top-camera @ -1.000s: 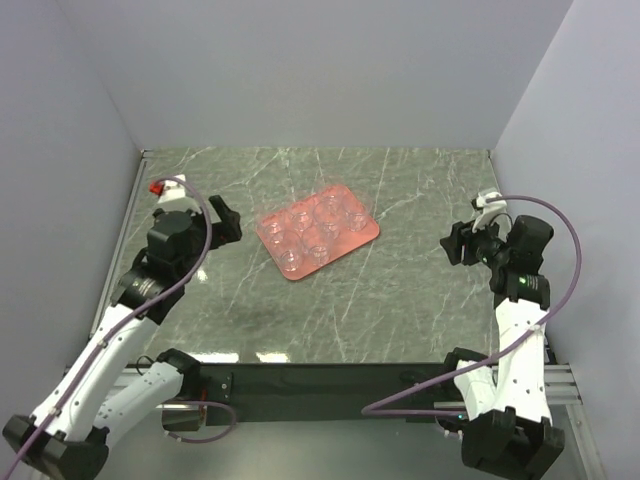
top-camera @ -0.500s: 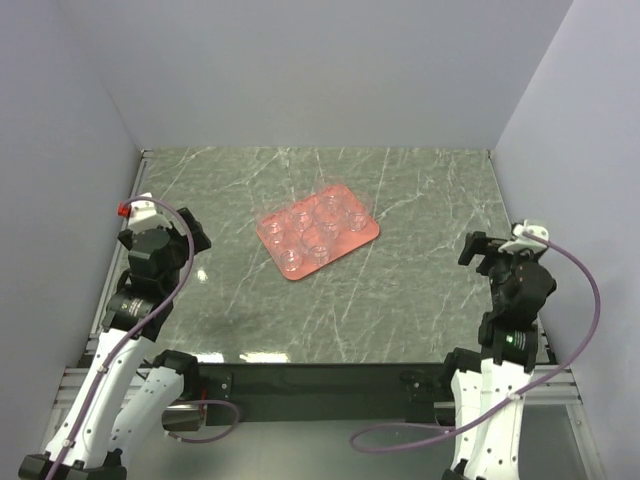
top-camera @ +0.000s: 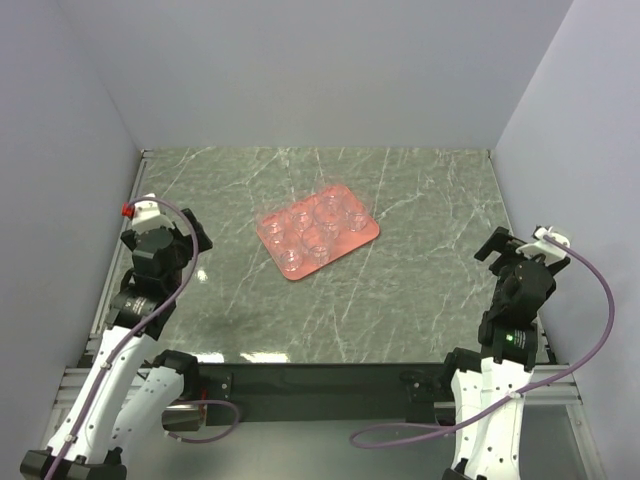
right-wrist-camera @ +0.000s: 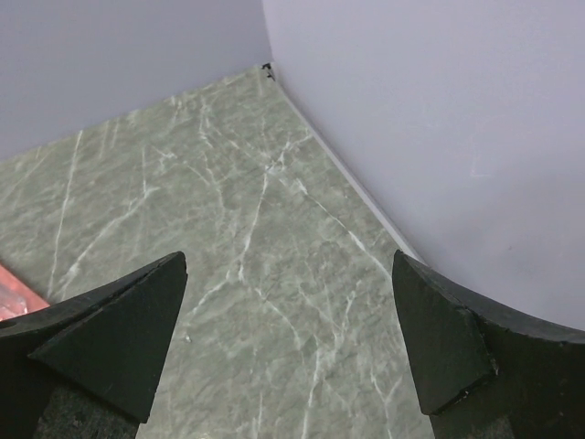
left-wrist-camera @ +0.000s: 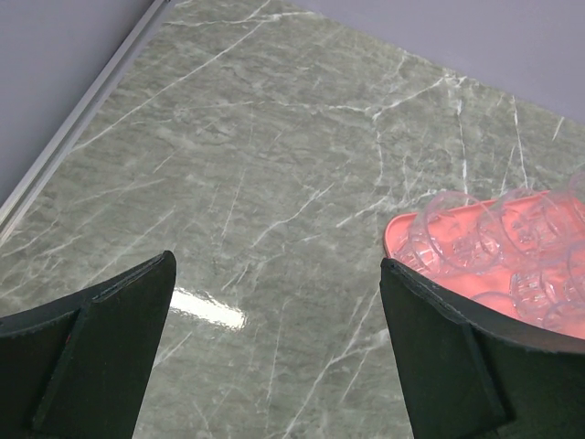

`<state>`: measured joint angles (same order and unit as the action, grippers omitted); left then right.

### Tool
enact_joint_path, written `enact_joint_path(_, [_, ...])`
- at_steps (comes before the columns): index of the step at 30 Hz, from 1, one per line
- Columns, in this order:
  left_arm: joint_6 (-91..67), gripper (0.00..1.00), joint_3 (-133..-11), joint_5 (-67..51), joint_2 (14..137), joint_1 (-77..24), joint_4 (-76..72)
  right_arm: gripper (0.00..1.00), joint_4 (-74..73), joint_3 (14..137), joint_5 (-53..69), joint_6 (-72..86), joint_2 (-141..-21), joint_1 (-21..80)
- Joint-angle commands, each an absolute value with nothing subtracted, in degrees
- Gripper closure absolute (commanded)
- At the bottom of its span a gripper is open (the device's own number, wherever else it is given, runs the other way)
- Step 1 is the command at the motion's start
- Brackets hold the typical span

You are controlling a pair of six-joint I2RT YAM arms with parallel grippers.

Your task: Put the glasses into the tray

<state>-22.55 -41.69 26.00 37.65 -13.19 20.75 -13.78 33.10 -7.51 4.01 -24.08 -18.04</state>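
Observation:
The salmon-pink tray [top-camera: 368,233] lies on the marble table, a little left of centre. Several clear glasses [top-camera: 308,232] stand inside it in two rows. In the left wrist view the tray's corner [left-wrist-camera: 398,240] and some glasses [left-wrist-camera: 452,236] show at the right edge. My left gripper [top-camera: 198,238] is open and empty, well left of the tray. My right gripper [top-camera: 506,247] is open and empty, far right near the wall. In the right wrist view only a sliver of the tray [right-wrist-camera: 11,299] shows at the left edge.
Grey walls enclose the table on three sides. A metal rail [top-camera: 128,215] runs along the left edge. The right wall [right-wrist-camera: 439,128] is close to my right gripper. The table's far right corner [right-wrist-camera: 266,69] shows in the right wrist view.
Both arms have drawn back toward their bases, away from the tray: the left gripper moved left and nearer, the right gripper moved right and nearer. The tray and glasses have not moved.

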Motion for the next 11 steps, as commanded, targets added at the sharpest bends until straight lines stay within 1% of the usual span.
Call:
enact_joint_path(1, [-21.4,0.01,-41.6,26.5,37.9,-12.9,18.5,0.00,-12.5,33.5,-10.7,5.5,-24.3,-18.4])
enact_joint_path(11, [-21.3,0.01,-41.6,26.5,38.2,-12.9,18.2,0.00,-12.8,33.9,-9.8,5.1,-24.8,-18.4])
